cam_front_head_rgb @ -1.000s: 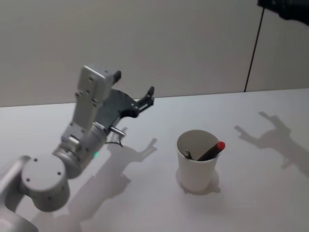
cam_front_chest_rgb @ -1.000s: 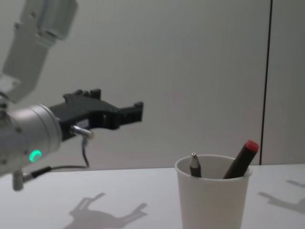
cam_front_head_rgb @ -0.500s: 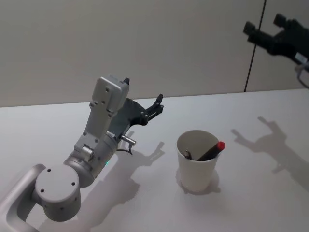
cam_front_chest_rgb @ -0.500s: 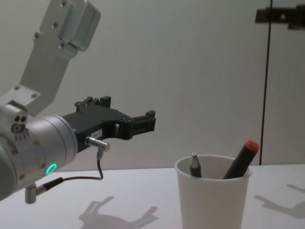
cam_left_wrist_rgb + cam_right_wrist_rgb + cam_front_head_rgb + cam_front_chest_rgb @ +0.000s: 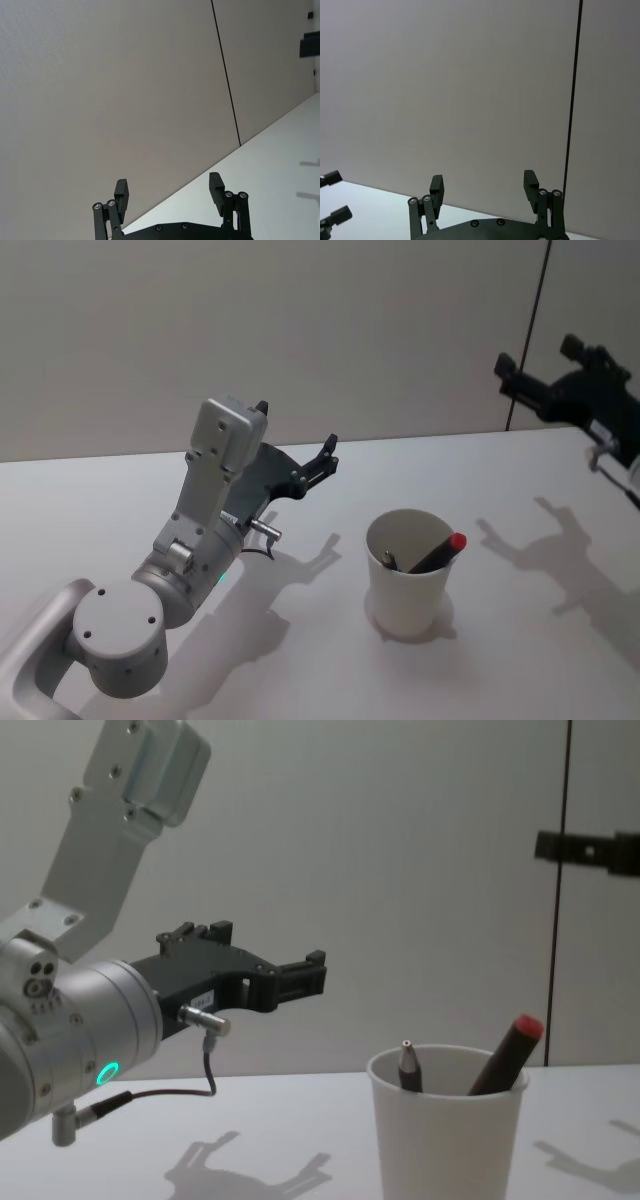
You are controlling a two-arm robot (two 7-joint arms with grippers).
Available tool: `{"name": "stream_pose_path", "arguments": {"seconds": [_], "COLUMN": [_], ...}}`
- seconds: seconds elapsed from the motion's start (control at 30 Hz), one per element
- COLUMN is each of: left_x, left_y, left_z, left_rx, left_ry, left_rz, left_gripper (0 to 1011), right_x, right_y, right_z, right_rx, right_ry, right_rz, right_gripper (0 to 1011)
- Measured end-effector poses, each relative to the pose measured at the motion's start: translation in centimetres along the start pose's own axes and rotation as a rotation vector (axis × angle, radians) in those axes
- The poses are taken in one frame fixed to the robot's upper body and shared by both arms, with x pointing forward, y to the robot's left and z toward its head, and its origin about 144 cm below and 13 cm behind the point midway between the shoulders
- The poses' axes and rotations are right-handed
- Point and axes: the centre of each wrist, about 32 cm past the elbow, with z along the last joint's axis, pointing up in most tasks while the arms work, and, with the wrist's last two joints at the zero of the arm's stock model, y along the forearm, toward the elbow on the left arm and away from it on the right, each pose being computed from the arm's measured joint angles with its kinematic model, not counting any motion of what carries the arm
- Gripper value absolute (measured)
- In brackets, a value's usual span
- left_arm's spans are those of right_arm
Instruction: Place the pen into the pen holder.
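Note:
The white paper cup pen holder (image 5: 406, 585) (image 5: 447, 1130) stands upright on the white table (image 5: 90, 502). Inside it lean a black pen with a red cap (image 5: 440, 551) (image 5: 506, 1053) and a second pen with a silver tip (image 5: 386, 560) (image 5: 408, 1066). My left gripper (image 5: 328, 453) (image 5: 300, 978) (image 5: 169, 189) hovers open and empty above the table, left of the cup. At the upper right my right gripper (image 5: 538, 358) (image 5: 483, 184) hangs in the air, open and empty, well above and right of the cup.
A plain grey wall with one dark vertical seam (image 5: 527, 335) rises behind the table. The left arm's silver body (image 5: 190, 540) fills the near left. Gripper shadows fall on the table on both sides of the cup.
My right gripper has come down and into view at the upper right. The left arm shifted forward toward the cup a second ago and has held still since. Cup and pens are unmoved.

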Motion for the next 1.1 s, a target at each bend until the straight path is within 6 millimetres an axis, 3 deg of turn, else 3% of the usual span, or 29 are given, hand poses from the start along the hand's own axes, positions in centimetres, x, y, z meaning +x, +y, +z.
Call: {"name": "stream_pose_path", "arguments": {"seconds": [0.63,1.1], "left_x": [0.0,0.0], "left_y": [0.0,0.0], "left_z": [0.0,0.0], "left_rx": [0.0,0.0], "left_ry": [0.001,0.001], "left_rz": [0.0,0.0], "left_gripper": [1001,1001], "right_x": [-3.5,-4.6], "right_y": [-3.3,-4.4], "right_z": [-5.8,-7.3], "right_rx": [-0.031,-0.041], "right_ry": [-0.062,-0.082], "right_rz": [-0.092,-0.115], "right_gripper": [1002,1001]}}
